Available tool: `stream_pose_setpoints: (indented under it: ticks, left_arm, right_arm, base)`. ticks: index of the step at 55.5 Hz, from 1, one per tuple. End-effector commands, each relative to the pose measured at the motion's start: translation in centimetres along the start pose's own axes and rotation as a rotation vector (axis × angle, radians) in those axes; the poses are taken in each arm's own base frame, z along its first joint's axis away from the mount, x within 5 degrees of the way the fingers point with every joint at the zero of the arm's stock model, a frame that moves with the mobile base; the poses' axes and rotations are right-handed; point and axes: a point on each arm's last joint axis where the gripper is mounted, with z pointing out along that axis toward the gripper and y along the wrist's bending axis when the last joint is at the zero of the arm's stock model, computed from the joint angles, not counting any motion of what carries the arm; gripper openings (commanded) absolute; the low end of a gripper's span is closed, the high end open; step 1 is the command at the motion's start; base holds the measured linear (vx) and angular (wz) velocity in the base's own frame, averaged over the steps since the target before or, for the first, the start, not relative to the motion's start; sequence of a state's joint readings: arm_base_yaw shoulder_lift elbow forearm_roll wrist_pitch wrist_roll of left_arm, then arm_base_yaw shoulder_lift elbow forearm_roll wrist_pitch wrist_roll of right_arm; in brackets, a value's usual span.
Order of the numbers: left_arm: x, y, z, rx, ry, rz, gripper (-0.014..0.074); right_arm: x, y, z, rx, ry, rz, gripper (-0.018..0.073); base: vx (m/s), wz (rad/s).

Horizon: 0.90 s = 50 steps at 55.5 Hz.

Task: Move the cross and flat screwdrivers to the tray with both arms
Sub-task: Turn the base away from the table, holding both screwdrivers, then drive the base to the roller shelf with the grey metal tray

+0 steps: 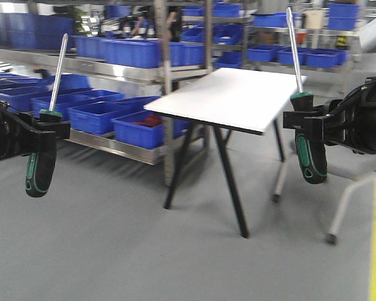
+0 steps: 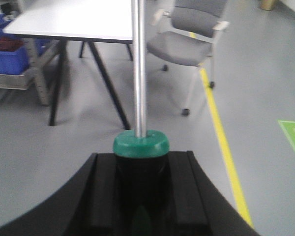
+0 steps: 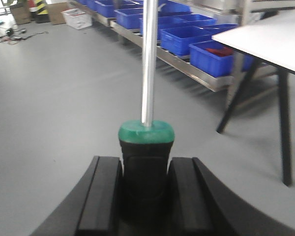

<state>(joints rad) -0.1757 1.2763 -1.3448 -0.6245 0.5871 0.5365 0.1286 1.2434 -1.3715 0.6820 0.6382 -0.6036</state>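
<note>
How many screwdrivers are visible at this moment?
2. One screwdriver stands shaft-up in the left gripper, the other screwdriver shaft-up in the right gripper. More may lie outside these views.

Wide front, close wrists, common table [image 1: 232, 97]

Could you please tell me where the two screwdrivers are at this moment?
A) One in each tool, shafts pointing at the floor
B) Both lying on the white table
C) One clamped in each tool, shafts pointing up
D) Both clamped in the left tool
C. The left tool clamps the left screwdriver by its handle, and the right tool clamps the right screwdriver the same way, with both steel shafts pointing up.
</note>
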Motion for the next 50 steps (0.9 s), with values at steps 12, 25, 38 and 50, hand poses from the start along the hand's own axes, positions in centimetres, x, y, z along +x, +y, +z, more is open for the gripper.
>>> stream_pose_setpoints:
  ticks: [12, 25, 38, 50]
  left_arm:
    - [-2.26, -0.57, -1.9, -0.014, -0.14, -0.014, 0.0003]
    - [-2.27, -0.57, -1.9, -0.015, -0.141, -0.014, 0.0003]
    - [-2.25, -0.58, -1.9, -0.013, -0.138, -0.014, 0.0003]
    - [-2.25, -0.58, -1.9, -0.013, -0.138, -0.014, 0.0003]
  right_arm:
    - [-2.01, 0.29, -1.47, 0.023, -0.124, 0.005, -0.0007]
    - [-1.99, 0.31, -1.46, 0.021, -0.122, 0.006, -0.0007]
    - [-2.01, 0.3, -1.46, 0.022, -0.124, 0.006, -0.0007]
    - [-2.01, 0.3, -1.46, 0.022, -0.124, 0.006, -0.0007]
  base:
    - [0.56, 0.6]
    - [0.58, 0.6]
    - [0.57, 0.63]
    - [0.58, 0.63]
